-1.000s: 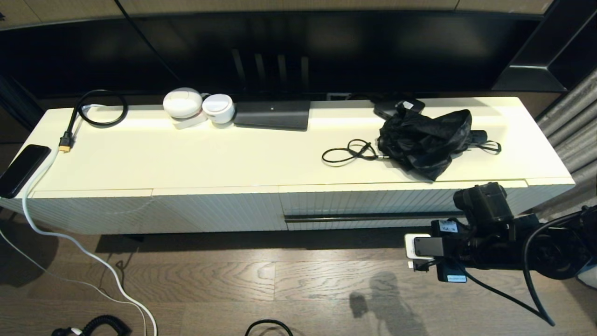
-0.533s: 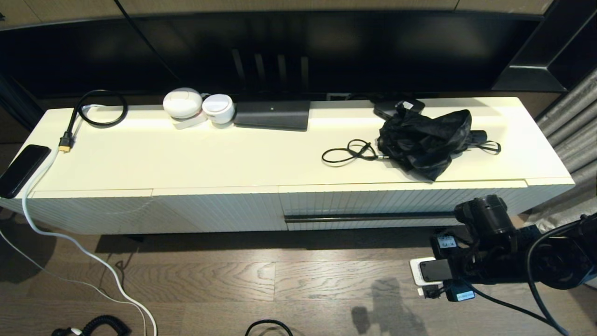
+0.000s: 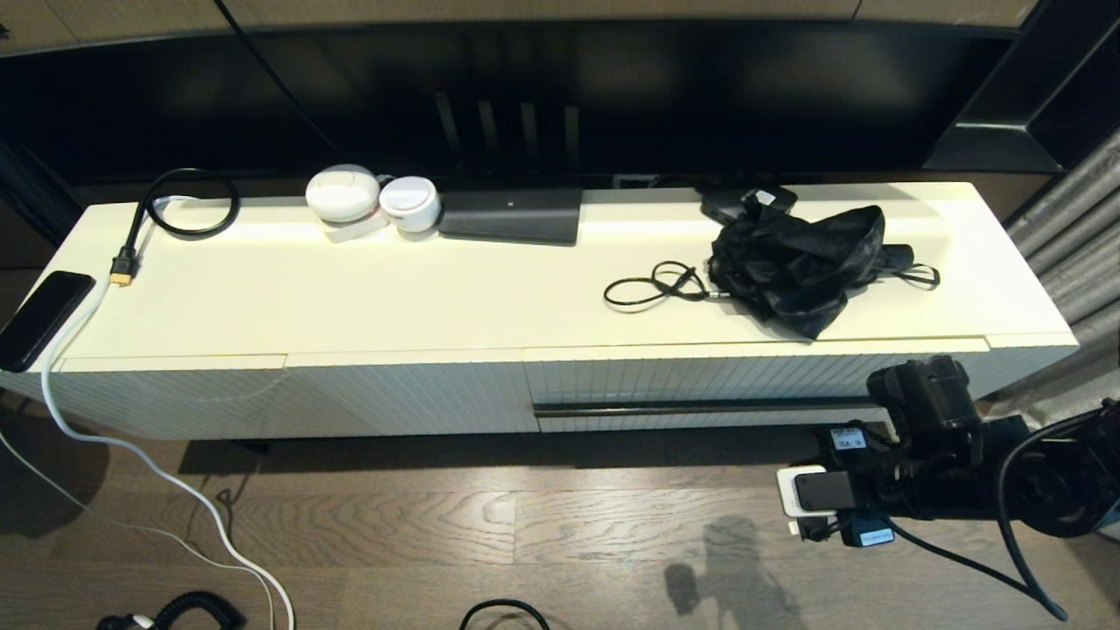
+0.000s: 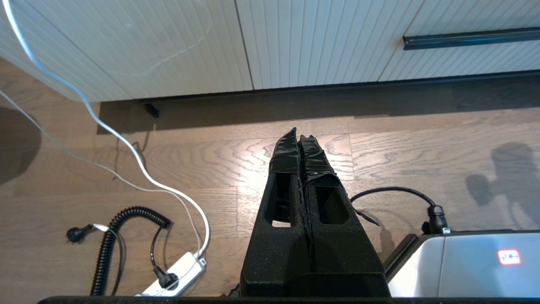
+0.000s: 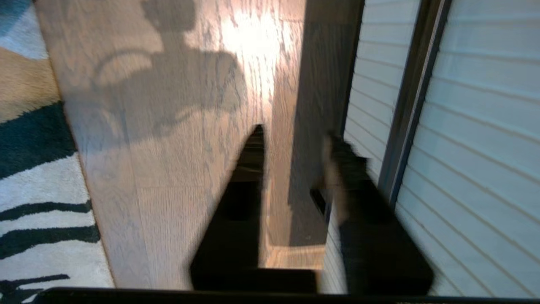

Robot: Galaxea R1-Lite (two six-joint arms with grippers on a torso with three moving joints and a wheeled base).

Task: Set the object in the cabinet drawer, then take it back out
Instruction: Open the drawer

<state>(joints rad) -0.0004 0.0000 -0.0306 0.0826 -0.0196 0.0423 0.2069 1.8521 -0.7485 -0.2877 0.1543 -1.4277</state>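
The cabinet drawer (image 3: 700, 382) is closed, its ribbed cream front carrying a long black bar handle (image 3: 700, 408). My right gripper (image 3: 818, 490) hangs low in front of the handle's right end. In the right wrist view it (image 5: 295, 147) is open and holds nothing. One of its fingers (image 5: 350, 169) lies against the ribbed front beside the handle (image 5: 411, 114), the other over the floor. A crumpled black bundle (image 3: 796, 262), like a folded umbrella, lies on the cabinet top above the drawer. My left gripper (image 4: 299, 137) is shut and empty, parked over the floor.
On the cabinet top are a thin black cable (image 3: 656, 284), a black box (image 3: 512, 214), two white round devices (image 3: 372, 199) and a looped black cable (image 3: 188, 203). A phone (image 3: 39, 317) rests at the left end. White cords (image 4: 126, 143) and a power strip (image 4: 177, 274) lie on the floor.
My right arm dropped down and to the right, then rose a little, ending lower and further right than a second ago. Nothing on the cabinet moved.
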